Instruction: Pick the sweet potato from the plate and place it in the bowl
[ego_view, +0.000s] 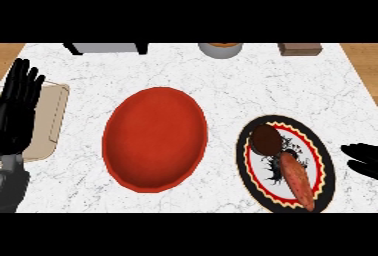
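The left hand (18, 107) stands at the left edge of the head view, fingers straight and spread, pointing up the view; it holds nothing and partly covers a flat beige board (50, 120) with rounded corners that lies on the counter (221, 85). The right hand (363, 159) shows only at the right edge, beside the plate (321, 165); a few black fingers reach in towards the plate without touching it, and I cannot tell whether they are curled or relaxed.

The sweet potato (297, 181) lies on the plate, long and tapered, reddish brown, its narrow end towards the lower edge. Just above it on the same plate sits a round dark brown item (265, 139), touching its upper end. The plate has a black rim, a red and yellow zigzag ring and a white centre with dark marks.

The bowl (155, 138) is red, smooth and oval, between the board and the plate, with nothing in it. The counter is white marble with grey veins. 3 items are cut off at the far edge: a grey box (105, 47), a pale cup (221, 49) and a brown block (300, 48)
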